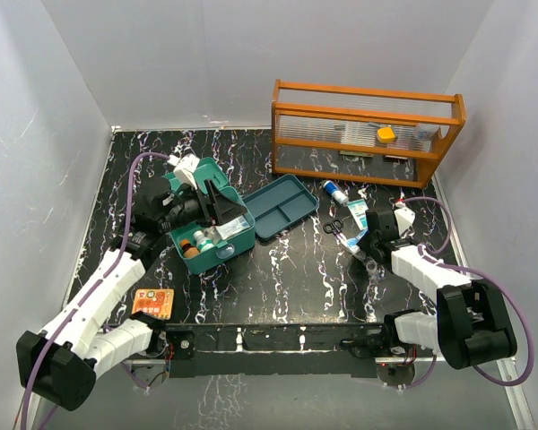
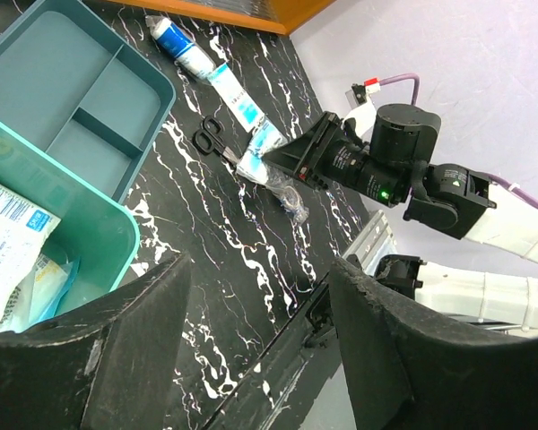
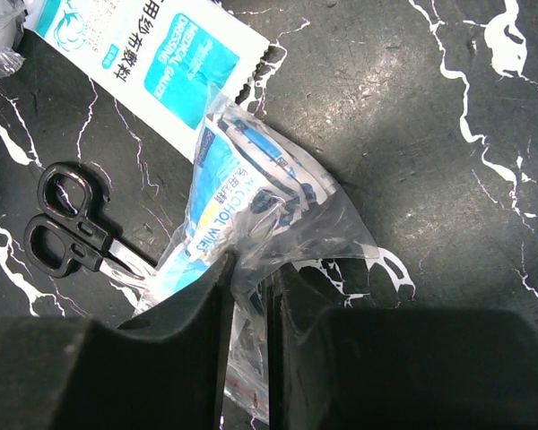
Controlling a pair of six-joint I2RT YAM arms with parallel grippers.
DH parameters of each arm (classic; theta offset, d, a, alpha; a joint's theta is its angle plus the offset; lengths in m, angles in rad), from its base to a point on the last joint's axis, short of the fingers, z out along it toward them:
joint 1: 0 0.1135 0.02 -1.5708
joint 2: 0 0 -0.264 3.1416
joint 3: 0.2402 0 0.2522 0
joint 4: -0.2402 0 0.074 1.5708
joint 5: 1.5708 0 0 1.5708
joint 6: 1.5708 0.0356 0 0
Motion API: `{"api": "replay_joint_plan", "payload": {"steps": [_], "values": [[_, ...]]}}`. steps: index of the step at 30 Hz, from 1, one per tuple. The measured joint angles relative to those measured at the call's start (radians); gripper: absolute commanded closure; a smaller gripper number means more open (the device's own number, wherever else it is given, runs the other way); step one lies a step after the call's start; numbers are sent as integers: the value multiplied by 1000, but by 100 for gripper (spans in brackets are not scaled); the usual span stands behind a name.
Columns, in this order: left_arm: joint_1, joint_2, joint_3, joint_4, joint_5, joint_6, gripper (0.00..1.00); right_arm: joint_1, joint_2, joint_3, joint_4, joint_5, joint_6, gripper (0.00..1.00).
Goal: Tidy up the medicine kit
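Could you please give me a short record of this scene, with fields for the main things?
medicine kit: open, bottles and packets inside
insert tray: out, on the table beside the kit
left gripper: open, by the kit
right gripper: shut on alcohol wipe bag
loose beside it: scissors, dressing packet

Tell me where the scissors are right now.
Top view: the scissors lie flat on the table's right half, between the teal insert tray and the right pincer, beside the wipes bag that pincer grips.
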Motion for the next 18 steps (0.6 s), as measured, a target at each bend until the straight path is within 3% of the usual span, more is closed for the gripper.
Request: {"api": "replay_joint_plan", "payload": {"steps": [3,14,18], "values": [[0,8,0,0,0,0,38,-1,-3,0,4,-12,-2,100],[-6,133,0,8,50,-22,38,-1,-138,0,-8,-249,9,100],[-33,200,0,18,56,-39,33,-1,-198,3,-5,-360,1,100]]}}
